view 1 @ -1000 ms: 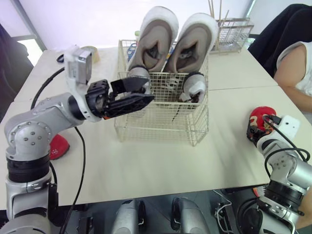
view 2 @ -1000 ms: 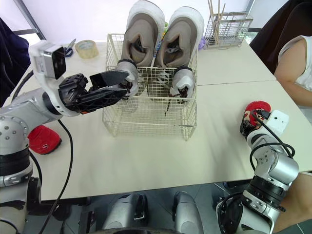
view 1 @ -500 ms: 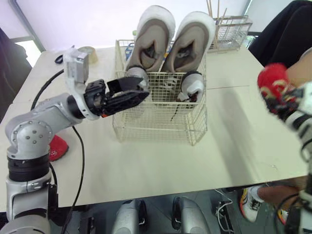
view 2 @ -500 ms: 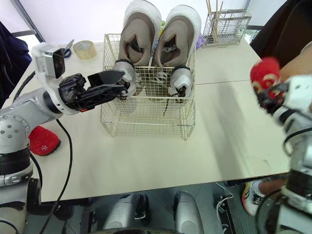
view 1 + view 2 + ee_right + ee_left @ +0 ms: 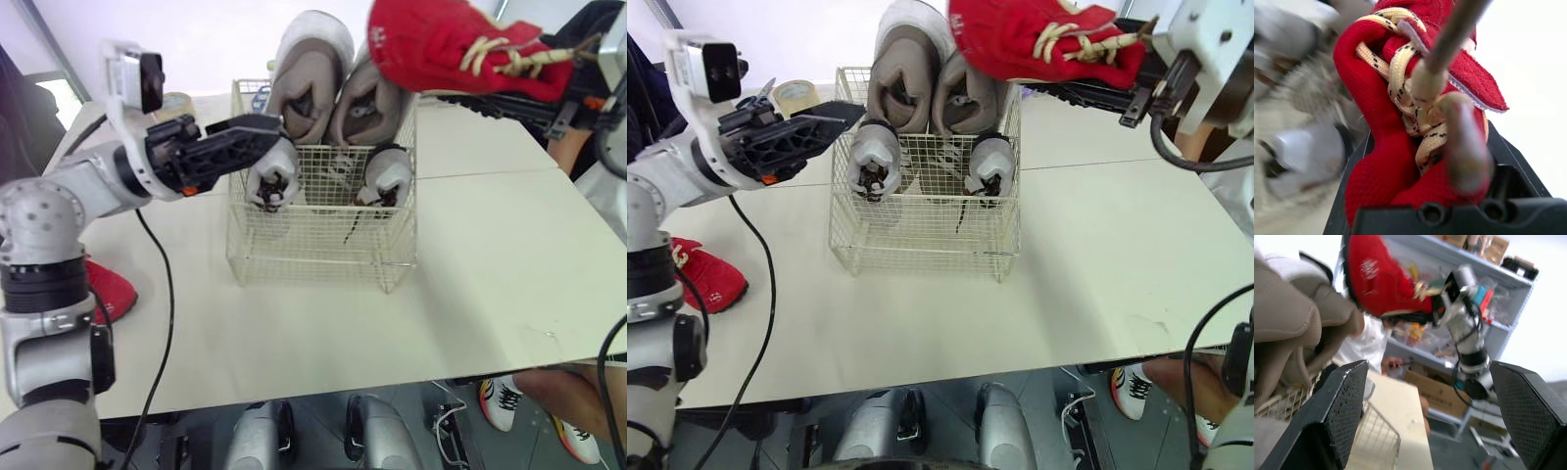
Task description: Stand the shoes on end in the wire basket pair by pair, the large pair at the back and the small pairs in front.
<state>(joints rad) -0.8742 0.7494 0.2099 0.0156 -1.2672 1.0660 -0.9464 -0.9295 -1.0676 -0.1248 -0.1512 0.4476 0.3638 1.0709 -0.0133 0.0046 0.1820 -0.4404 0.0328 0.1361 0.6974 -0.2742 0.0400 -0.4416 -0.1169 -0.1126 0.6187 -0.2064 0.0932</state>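
Right gripper (image 5: 1097,73), upper right of the frame: clamped on a red shoe (image 5: 1019,34) at its laced end, cream laces up, toe pointing toward the top centre. Hangs high, well above the table (image 5: 490,274), overlapping in the picture the tops of the large shoes. Cannot tell how far forward or back of the basket it sits.

Below it, centre frame: wire basket (image 5: 313,245). Holds the large beige pair (image 5: 313,69) on end along the back, side by side. Holds also a small grey pair (image 5: 387,176) on end just in front of them, one shoe at each side, openings facing the camera. Shows bare wire floor nearer the front wall.

Left gripper (image 5: 265,137), upper left of the frame: fingers spread wide, nothing between them. Tips just beside the basket's left rim, near the left grey shoe. Touching or not, cannot tell.

Further out, lower left of the frame: second red shoe (image 5: 710,279), lying flat on the table, well apart from the basket. Tape roll (image 5: 801,96) at upper left, beyond the left arm.

Progress, as a judgement: past halfway. Done: large pair at the back, one small pair in front. Left: the red pair. Needs the raised shoe lowered on end into the open front strip, then the mate fetched from the table and stood beside it.
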